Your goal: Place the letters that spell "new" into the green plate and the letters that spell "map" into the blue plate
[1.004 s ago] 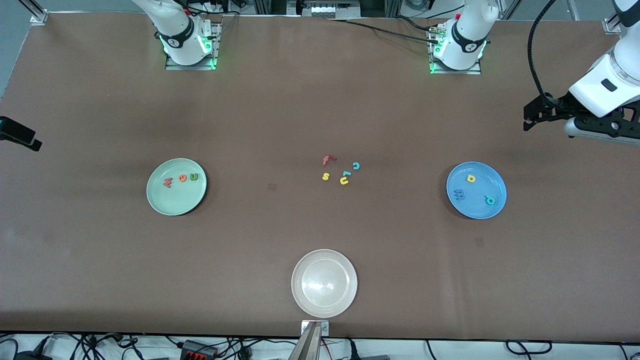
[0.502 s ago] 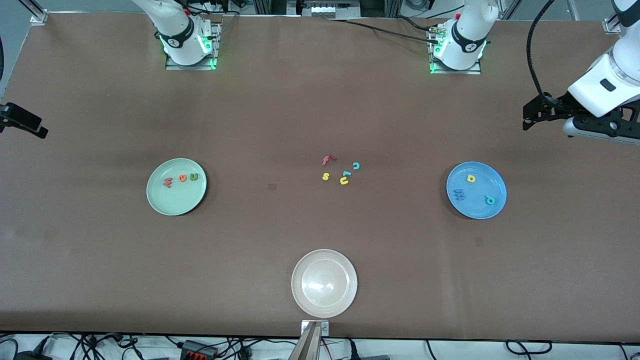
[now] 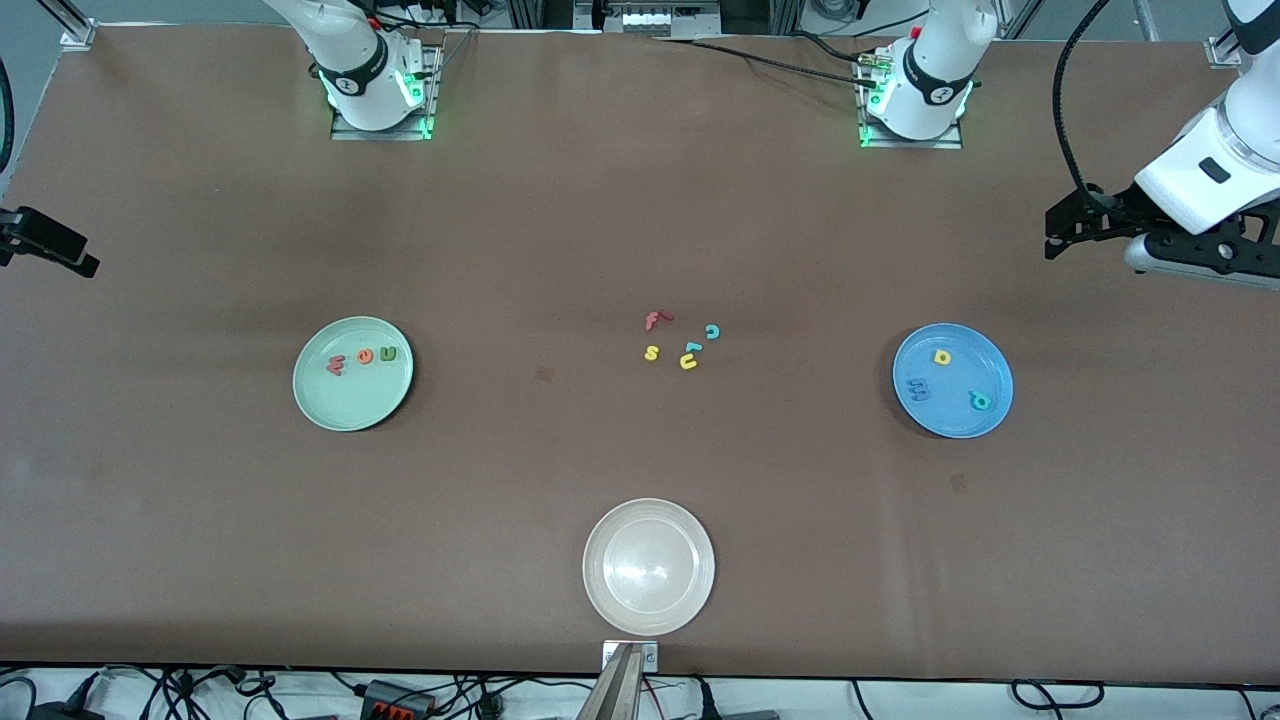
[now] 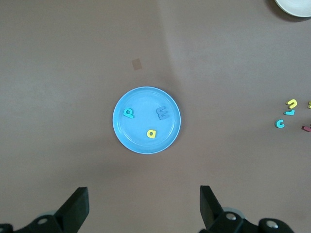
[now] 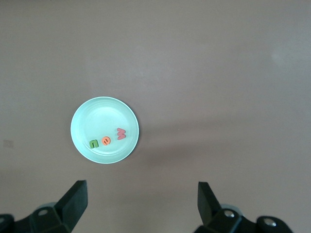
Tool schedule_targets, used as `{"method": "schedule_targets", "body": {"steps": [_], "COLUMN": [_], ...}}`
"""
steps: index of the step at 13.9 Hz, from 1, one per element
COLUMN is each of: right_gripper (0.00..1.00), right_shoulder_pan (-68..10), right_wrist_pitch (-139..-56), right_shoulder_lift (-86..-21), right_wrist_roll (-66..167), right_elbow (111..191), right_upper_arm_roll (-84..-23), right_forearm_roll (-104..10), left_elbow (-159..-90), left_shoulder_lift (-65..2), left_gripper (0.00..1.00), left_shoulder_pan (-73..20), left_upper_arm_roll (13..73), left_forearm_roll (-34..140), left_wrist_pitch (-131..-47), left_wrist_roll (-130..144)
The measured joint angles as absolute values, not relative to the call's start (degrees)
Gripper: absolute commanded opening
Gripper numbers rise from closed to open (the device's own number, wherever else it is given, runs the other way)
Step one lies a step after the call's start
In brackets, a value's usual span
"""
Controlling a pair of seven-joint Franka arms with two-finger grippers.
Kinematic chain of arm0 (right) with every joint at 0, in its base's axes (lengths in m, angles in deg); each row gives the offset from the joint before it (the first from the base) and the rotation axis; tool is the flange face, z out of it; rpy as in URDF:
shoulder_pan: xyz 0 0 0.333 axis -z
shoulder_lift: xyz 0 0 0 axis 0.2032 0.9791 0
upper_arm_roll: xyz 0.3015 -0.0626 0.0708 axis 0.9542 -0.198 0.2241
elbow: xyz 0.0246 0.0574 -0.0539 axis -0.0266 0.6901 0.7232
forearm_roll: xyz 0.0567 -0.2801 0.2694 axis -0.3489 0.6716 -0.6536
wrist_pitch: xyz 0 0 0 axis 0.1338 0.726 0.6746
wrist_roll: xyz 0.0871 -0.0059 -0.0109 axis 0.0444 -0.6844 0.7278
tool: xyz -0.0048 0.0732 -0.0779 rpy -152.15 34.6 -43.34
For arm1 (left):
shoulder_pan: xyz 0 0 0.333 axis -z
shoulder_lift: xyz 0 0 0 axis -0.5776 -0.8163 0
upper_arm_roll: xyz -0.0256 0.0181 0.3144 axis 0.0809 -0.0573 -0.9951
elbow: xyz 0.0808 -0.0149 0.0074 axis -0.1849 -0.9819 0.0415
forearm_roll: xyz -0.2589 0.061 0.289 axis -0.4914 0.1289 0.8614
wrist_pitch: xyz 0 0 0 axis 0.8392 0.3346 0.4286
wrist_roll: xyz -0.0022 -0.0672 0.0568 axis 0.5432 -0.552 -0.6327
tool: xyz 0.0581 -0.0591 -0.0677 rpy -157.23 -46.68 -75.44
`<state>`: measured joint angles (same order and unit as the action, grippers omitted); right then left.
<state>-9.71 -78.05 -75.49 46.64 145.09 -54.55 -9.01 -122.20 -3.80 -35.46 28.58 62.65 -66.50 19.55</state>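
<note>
- Front view, read from the right arm's end of the table: the right gripper (image 5: 141,204) is raised at the table's edge, fingers spread wide, nothing held.
- The green plate (image 3: 325,405) is seen holding the pinkish-red w (image 3: 336,365), the orange e (image 3: 365,355) and the green n (image 3: 388,352), so "new" is judged done.
- At mid-table, the red f (image 3: 655,320), yellow s (image 3: 651,353), yellow u (image 3: 688,361) and teal c (image 3: 712,331) are left loose, with a small teal piece among them; the cream plate (image 3: 610,600), nearer the camera, is empty.
- The blue plate (image 3: 960,425) is seen holding the dark blue m (image 3: 918,387), the yellow a (image 3: 941,356) and the teal p (image 3: 980,401), so "map" is judged done.
- The left gripper (image 4: 144,206) is raised near the blue plate, fingers spread, empty.
- Nothing of the task is judged to remain.
</note>
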Motion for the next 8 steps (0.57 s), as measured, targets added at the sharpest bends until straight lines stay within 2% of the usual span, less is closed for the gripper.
{"method": "schedule_targets", "body": {"steps": [8], "right_gripper": [1.0], "right_shoulder_pan": [-9.71], "right_wrist_pitch": [-78.81], "right_shoulder_lift": [-75.41], "right_wrist_roll": [46.64], "right_elbow": [145.64], "right_upper_arm_roll": [-54.56], "right_forearm_roll": [-8.98], "left_elbow": [-122.2], "left_shoulder_lift": [-3.8], "left_gripper": [1.0], "left_shoulder_pan": [-35.46], "left_upper_arm_roll": [28.58], "left_forearm_roll": [62.65], "left_wrist_pitch": [-66.45], "left_wrist_roll": [19.55]}}
